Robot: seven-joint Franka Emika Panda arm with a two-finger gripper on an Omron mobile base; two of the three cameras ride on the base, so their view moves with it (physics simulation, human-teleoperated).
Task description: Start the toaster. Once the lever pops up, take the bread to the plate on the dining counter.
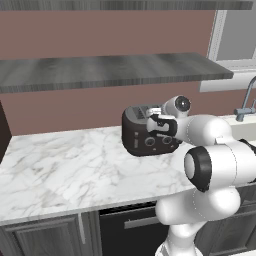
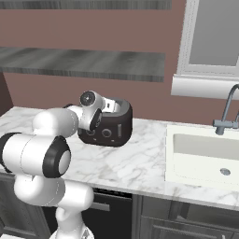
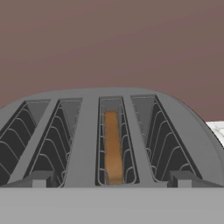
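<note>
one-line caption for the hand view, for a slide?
Looking down on the four-slot toaster: a brown bread slice sits in the third slot from the left.

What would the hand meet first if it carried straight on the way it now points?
Probably the toaster: the hand view looks along its slotted top, with the bread sunk in the third slot from the left. Depth is unclear, so the exact contact spot is uncertain.

We record even, diffuse lighting in all three views, with no single source evident. Shadows are soft: a faint dark band under the toaster [image 1: 145, 132] on the counter [image 1: 65, 170]. The arm [image 1: 215, 165] carries mild highlights, no harsh glare. Rendering is low-resolution, with slightly soft edges. In the hand view the toaster slots [image 3: 113, 140] shade darker toward their depths.
</note>
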